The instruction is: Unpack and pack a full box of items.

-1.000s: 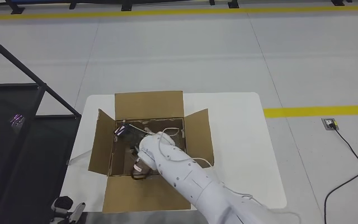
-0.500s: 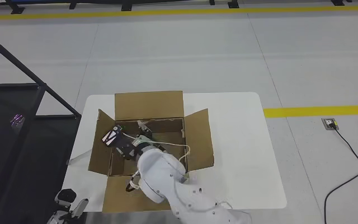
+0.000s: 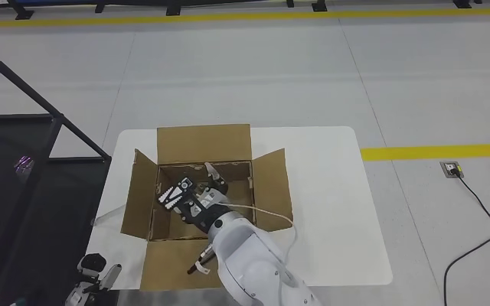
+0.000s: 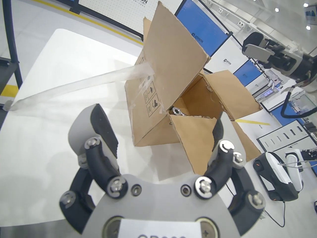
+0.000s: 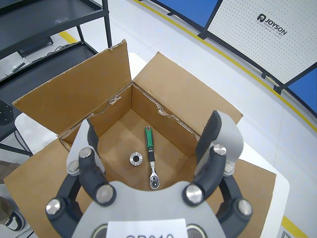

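The right gripper (image 5: 152, 122) is hovering over the open box (image 5: 74, 92), jaws spread and holding nothing. A green-handled ratchet (image 5: 151, 154) is lying on the box floor, just beside a round socket (image 5: 136, 159). Descending straight and pinching across the handle looks best, clear of the walls and raised flaps. The tabletop (image 3: 329, 199) right of the box is offering set-down room.
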`<state>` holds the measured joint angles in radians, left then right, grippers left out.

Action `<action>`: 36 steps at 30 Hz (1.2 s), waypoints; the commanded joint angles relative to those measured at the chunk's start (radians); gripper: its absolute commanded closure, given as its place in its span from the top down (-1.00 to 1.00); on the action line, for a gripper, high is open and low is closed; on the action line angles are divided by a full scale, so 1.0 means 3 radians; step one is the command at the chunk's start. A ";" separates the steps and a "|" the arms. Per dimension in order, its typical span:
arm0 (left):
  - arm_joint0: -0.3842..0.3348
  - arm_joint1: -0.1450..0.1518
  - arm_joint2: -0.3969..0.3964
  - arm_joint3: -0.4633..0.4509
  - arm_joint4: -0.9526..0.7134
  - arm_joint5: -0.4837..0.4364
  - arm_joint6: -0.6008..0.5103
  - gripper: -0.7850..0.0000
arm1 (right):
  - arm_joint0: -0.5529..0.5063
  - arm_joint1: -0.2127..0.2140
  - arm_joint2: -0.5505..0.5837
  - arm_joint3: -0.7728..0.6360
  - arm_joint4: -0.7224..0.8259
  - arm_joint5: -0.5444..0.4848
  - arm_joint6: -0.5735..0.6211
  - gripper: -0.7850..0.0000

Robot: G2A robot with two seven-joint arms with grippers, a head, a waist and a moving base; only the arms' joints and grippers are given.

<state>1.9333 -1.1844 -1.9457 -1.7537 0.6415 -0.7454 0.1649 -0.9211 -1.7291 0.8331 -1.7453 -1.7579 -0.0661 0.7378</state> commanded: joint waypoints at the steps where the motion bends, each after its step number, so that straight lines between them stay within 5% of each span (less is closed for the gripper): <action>1: -0.0027 -0.0001 -0.0001 -0.0009 -0.0012 0.0047 0.0002 1.00 | -0.0019 0.0004 0.0052 0.0042 0.0034 0.0017 -0.0009 1.00; 7: -0.0395 -0.0007 0.0055 0.0011 -0.0176 0.0427 -0.0046 1.00 | -0.0139 0.0027 0.0292 -0.0242 0.0514 -0.0247 -0.0318 1.00; 12: -0.0420 -0.0005 0.0018 -0.0207 -0.0496 0.0234 -0.0099 1.00 | -0.0537 0.0092 0.0557 -0.0777 0.0867 -0.0470 -0.0611 1.00; 19: -0.0453 0.0032 0.0092 -0.0538 -0.0851 0.0104 -0.0726 1.00 | -0.1153 0.0190 0.1099 -0.1329 0.1566 -0.0773 -0.1057 1.00; 29: -0.0804 0.0073 0.0536 -0.0658 -0.0843 0.0297 -0.1502 1.00 | -0.1507 0.0315 0.1922 -0.1434 0.3146 -0.1048 -0.0392 1.00; 36: -0.1032 0.0079 0.0859 -0.0561 -0.0567 0.0544 -0.1762 1.00 | -0.1300 0.0418 0.2397 -0.0988 0.3717 -0.0830 0.0351 1.00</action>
<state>1.6369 -1.1607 -1.7023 -1.9302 0.4566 -0.5967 -0.3564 -1.3235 -1.6075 1.5386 -2.0671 -0.6517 -0.3307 0.8124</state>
